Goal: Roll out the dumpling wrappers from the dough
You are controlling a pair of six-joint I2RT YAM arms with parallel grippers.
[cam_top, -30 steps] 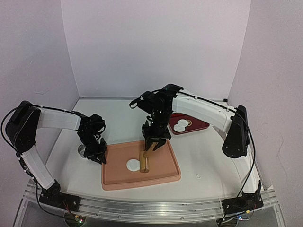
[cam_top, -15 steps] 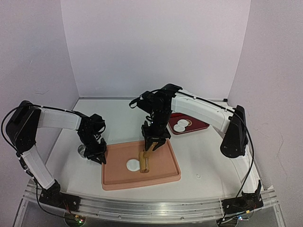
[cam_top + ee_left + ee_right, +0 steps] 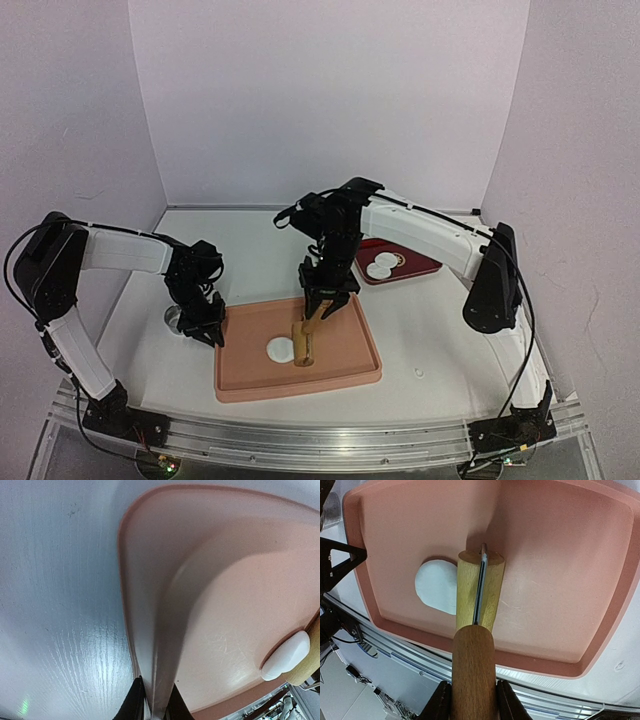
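Left pincer clamped shut on pink tray left rim. Right pincer grips rolling pin, its barrel against the dough blob inside the tray. Two dumpling wrappers lie on red plate, far right of the worktop.

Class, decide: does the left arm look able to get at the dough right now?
Probably not freely: the left gripper is shut on the tray rim, though the dough lies near.

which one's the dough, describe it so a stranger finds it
Find the pink tray on the table. The dough is the lone white blob in it, against the wooden rolling pin; the other white discs sit on the red plate behind.
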